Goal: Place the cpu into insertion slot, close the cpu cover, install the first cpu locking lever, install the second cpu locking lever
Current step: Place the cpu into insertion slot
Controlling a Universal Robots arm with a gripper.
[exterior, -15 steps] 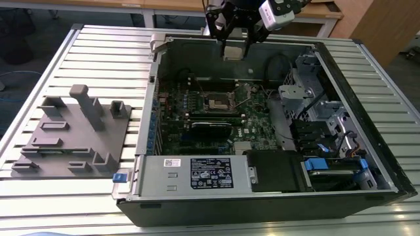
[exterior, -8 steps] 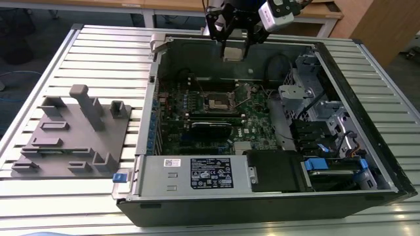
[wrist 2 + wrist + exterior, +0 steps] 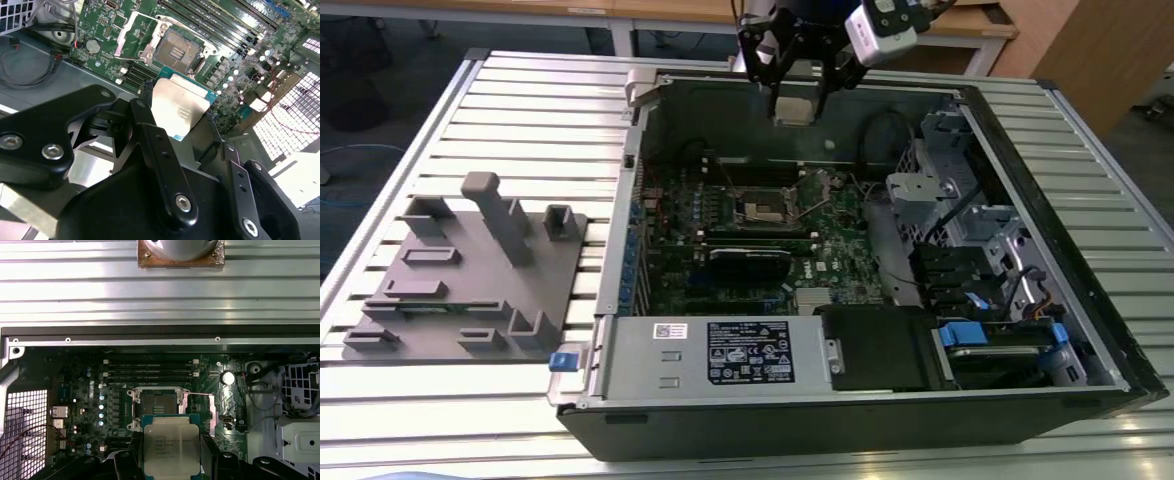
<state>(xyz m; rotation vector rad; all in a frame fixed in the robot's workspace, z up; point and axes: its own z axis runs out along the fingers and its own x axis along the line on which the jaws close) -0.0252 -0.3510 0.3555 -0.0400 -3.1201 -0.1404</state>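
Your gripper [image 3: 177, 122] is clamped on the cpu [image 3: 181, 105], with a finger [image 3: 142, 120] on each of two opposite edges. Metal top faces the camera in both wrist views. You're holding it in the air, high over the open case [image 3: 720, 425]. Slot [image 3: 177, 50] sits bare on the board [image 3: 841, 250] below, well apart from the chip. Cover [image 3: 121, 40] is swung open beside the slot.
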